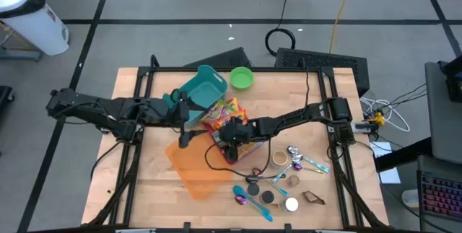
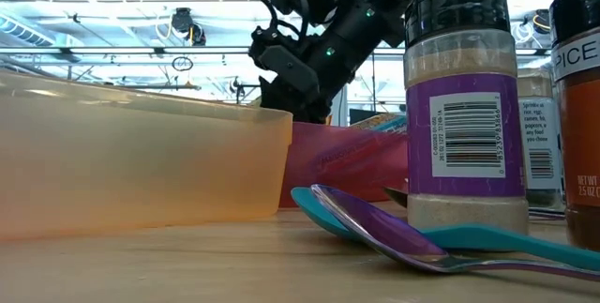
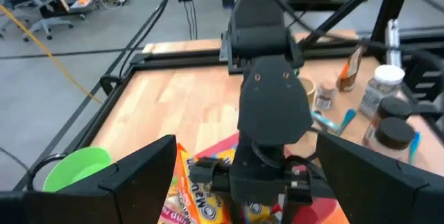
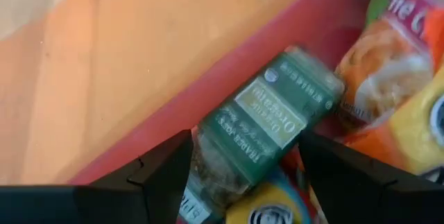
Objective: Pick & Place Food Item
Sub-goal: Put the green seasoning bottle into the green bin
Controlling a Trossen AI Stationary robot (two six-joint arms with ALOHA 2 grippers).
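A green-labelled oregano spice jar [image 4: 267, 130] shows between my right gripper's fingers, in a red bin [image 4: 229, 78] that holds colourful snack bags [image 4: 388, 78]. My right gripper [image 1: 229, 141] reaches into this bin at the table's middle and is part open around the jar. My left gripper [image 1: 185, 121] hovers just left of it, open and empty. Its wide-spread fingers [image 3: 142, 175] frame the right arm's wrist [image 3: 274, 106] and the snack bags [image 3: 201, 196] below. An orange container [image 1: 195, 168] lies next to the red bin, toward the near edge. My right gripper has the oregano jar's glass body [image 4: 208, 175] between its two open fingers, one on each side, at the end nearest the wrist. The fingers lie across the jar. The jar slants away in the red bin with the snack bags; it is not lifted clear.
A teal container [image 1: 202, 87] and a green bowl [image 1: 241, 78] stand at the far side. Spice jars [image 2: 464, 106], lids and coloured spoons [image 1: 253, 197] lie at the near right. The orange container's wall [image 2: 141, 162] stands close before the low camera.
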